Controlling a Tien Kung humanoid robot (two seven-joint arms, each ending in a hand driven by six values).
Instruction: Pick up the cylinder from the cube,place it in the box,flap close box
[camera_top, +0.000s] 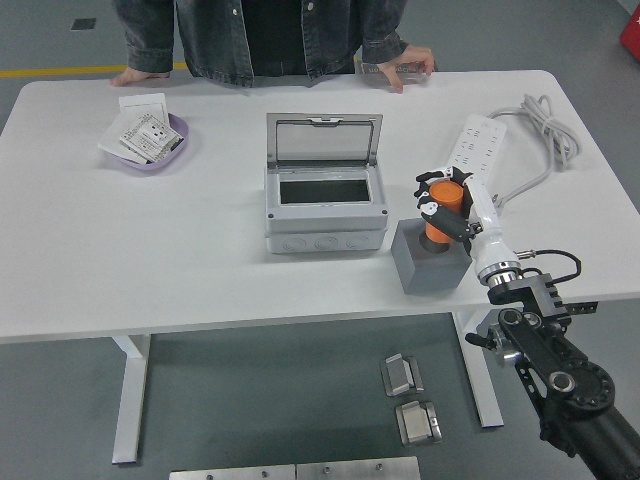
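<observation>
R hand (447, 203) comes in from lower right, mostly black fingers wrapped round the orange cylinder (443, 213), holding it upright at the top of the grey cube (431, 262); can't tell if the cyl. bottom is touching the cube or just clear of it. Cube sits near the table's front edge, just beside the box's right side. Grey box (325, 205) at table centre, clear lid (324, 140) flipped up at the back, dark opening showing. White table (200, 260). L arm not visible. White power strip (473, 155) w/ grey cable behind the hand, far right. Purple dish (172, 150) w/ paper packets at far left. Person in denim jacket stands at far side: one hand (135, 74) flat on the table edge, other hand (405, 66) at the edge.
</observation>
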